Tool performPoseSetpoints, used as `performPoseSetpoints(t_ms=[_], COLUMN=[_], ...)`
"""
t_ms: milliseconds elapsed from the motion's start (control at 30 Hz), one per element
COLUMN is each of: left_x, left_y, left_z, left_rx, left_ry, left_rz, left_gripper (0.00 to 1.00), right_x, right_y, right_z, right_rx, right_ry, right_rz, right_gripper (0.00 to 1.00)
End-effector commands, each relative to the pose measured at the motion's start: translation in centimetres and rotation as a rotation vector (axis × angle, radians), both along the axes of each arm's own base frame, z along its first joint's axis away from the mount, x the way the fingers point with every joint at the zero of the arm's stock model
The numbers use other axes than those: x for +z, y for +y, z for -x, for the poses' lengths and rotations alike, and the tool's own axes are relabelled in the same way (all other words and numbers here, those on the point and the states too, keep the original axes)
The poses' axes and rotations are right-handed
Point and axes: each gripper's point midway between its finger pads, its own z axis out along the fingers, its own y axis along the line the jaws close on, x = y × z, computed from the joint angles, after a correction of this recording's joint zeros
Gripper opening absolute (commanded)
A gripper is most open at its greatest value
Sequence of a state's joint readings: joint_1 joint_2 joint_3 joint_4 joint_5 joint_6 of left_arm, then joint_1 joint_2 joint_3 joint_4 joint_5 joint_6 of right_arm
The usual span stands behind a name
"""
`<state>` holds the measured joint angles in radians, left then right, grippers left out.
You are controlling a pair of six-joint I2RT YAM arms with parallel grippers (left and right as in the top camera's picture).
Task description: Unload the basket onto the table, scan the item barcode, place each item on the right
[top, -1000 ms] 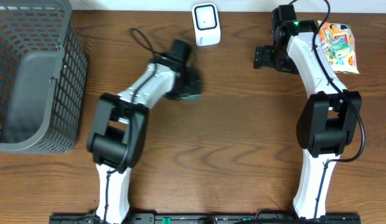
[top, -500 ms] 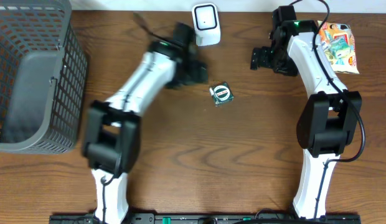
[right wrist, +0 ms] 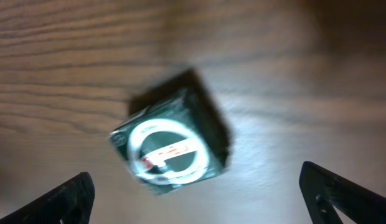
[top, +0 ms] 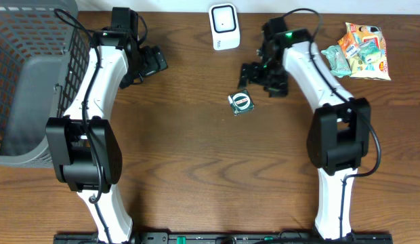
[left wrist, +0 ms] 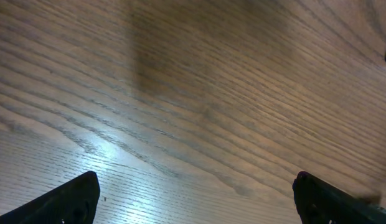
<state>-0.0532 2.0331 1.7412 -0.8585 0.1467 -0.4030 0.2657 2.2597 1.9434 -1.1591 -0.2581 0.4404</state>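
By the basket (top: 34,81) my left arm (top: 95,88) has swung wide out to the far-left corner, away from mid-table, where it was carrying the box a second ago. The left gripper (top: 152,62) is spread, and its wrist view shows nothing but bare table (left wrist: 199,93) between the tips. The right arm (top: 311,68) has come across from the snack bags (top: 362,51) and now reaches inward and down, its right gripper (top: 259,73) spread wide and empty just above the box. The scanner (top: 223,26) stands at the back edge, near but apart from it. The box (top: 241,103) lies loose on the wood, round label up (right wrist: 171,146). I read this as a hand-over through the table, with the scan still to do.
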Motion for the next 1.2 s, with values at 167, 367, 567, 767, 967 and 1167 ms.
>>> performPoseSetpoints(t_ms=[167, 367, 567, 767, 967, 1167], left_x=[-0.1, -0.1, -0.1, -0.1, -0.1, -0.1], left_y=[0.1, 0.1, 0.1, 0.1, 0.1, 0.1], left_z=[0.3, 0.3, 0.3, 0.3, 0.3, 0.3], left_rx=[-0.007, -0.007, -0.007, -0.007, -0.007, -0.007], left_ry=[0.008, 0.008, 0.008, 0.008, 0.008, 0.008], left_rz=[-0.016, -0.016, -0.016, -0.016, -0.016, -0.016], left_gripper=[0.98, 0.98, 0.98, 0.98, 0.98, 0.98], right_x=[-0.2, -2.9, -5.2, -5.7, -5.7, -5.0], right_y=[4.0, 4.8, 5.0, 3.0, 3.0, 2.9], right_z=[1.5, 2.9, 1.9, 1.0, 1.0, 0.5], right_rx=[-0.331, -0.456, -0.491, -0.536, -0.452, -0.142], right_ry=[0.085, 0.131, 0.063, -0.010, -0.029, -0.110], right_rz=[-0.023, 0.009, -0.005, 0.087, 0.096, 0.115], right_gripper=[0.99, 0.98, 0.89, 0.89, 0.69, 0.63])
